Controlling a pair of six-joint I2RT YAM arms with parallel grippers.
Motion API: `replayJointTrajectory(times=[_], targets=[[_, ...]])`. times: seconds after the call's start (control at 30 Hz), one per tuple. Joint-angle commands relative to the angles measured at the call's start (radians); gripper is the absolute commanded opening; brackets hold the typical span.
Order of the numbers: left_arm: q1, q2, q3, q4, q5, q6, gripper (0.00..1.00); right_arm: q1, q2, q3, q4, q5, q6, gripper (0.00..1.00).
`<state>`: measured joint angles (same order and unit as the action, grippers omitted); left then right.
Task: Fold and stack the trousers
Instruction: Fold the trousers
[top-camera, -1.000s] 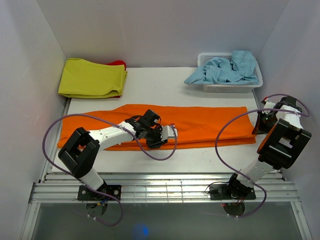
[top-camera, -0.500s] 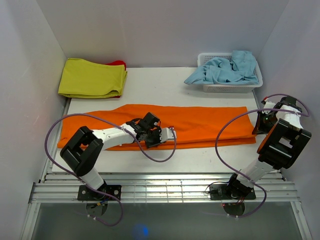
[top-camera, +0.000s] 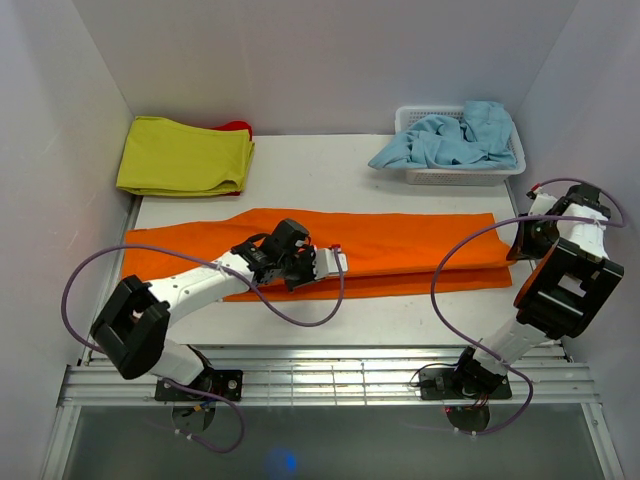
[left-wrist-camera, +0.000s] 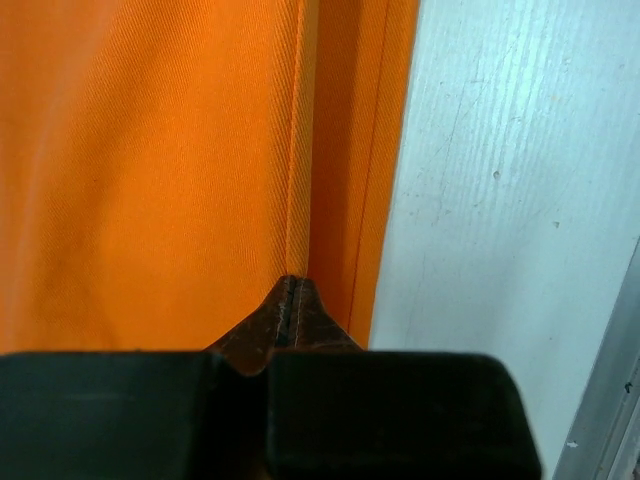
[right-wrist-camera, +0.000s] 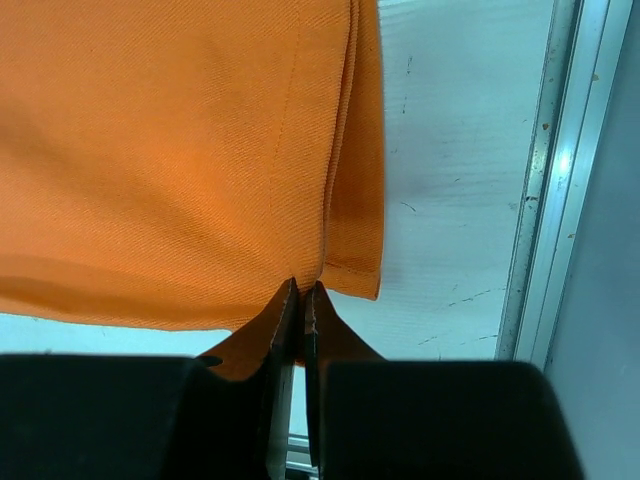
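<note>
Currently trousers (top-camera: 400, 245) lie flat mid-frame on the bench (top-camera: 330, 170); left hand (top-camera: 338, 262) clenched on their lower edge, right hand (top-camera: 518, 248) apparently pinching their right end.

Plain colours on white
Bright orange trousers (top-camera: 400, 245); yellow-green cloth (top-camera: 185, 158); light blue garment (top-camera: 450, 140); white basket (top-camera: 460, 178); white counter (top-camera: 320, 175).

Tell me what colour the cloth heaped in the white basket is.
Light blue; the cloth in the basket shows best in the top view.

The trousers (left-wrist-camera: 150, 150) are matt twill-woven cloth; the table (left-wrist-camera: 500, 200) is scuffed white.
</note>
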<state>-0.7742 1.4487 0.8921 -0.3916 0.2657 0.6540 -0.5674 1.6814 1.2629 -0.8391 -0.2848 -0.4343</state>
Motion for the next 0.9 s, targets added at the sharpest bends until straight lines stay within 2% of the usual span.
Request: replayJointTrajectory(times=[0.0, 0.17, 0.37, 0.43, 0.57, 0.6, 0.67, 0.7, 0.77, 0.8, 0.83, 0.87], targets=[[0.003, -0.053, -0.002, -0.072, 0.013, 0.001, 0.0, -0.005, -0.046, 0.03, 0.008, 0.024, -0.041, 0.08], [0.001, -0.008, -0.038, -0.078, 0.084, 0.003, 0.0, -0.011, -0.031, -0.014, 0.057, 0.097, -0.047, 0.08], [-0.005, 0.13, -0.079, -0.018, 0.129, -0.048, 0.0, -0.011, 0.024, -0.054, 0.124, 0.121, -0.023, 0.08], [-0.005, 0.168, -0.075, -0.009, 0.113, -0.071, 0.06, -0.011, 0.04, -0.06, 0.133, 0.13, -0.027, 0.08], [-0.004, 0.135, -0.076, -0.018, 0.101, -0.102, 0.26, -0.011, 0.011, -0.103, 0.14, 0.138, -0.049, 0.08], [-0.004, 0.116, -0.079, -0.02, 0.099, -0.1, 0.37, -0.011, -0.003, -0.111, 0.138, 0.134, -0.053, 0.08], [-0.002, 0.047, -0.073, -0.038, 0.102, -0.1, 0.46, -0.011, -0.038, -0.123, 0.135, 0.13, -0.07, 0.09], [0.001, 0.023, -0.07, -0.044, 0.104, -0.096, 0.55, -0.011, -0.049, -0.128, 0.13, 0.127, -0.078, 0.13], [0.021, -0.028, -0.038, -0.053, 0.11, -0.106, 0.62, -0.011, -0.075, -0.128, 0.129, 0.134, -0.093, 0.26], [0.036, -0.062, -0.015, -0.082, 0.137, -0.116, 0.66, -0.011, -0.083, -0.128, 0.13, 0.139, -0.098, 0.29], [0.073, -0.076, 0.008, -0.092, 0.147, -0.128, 0.84, -0.011, -0.094, -0.125, 0.133, 0.153, -0.104, 0.33], [0.093, -0.089, 0.052, -0.101, 0.158, -0.142, 0.93, -0.011, -0.098, -0.12, 0.136, 0.153, -0.113, 0.53]])
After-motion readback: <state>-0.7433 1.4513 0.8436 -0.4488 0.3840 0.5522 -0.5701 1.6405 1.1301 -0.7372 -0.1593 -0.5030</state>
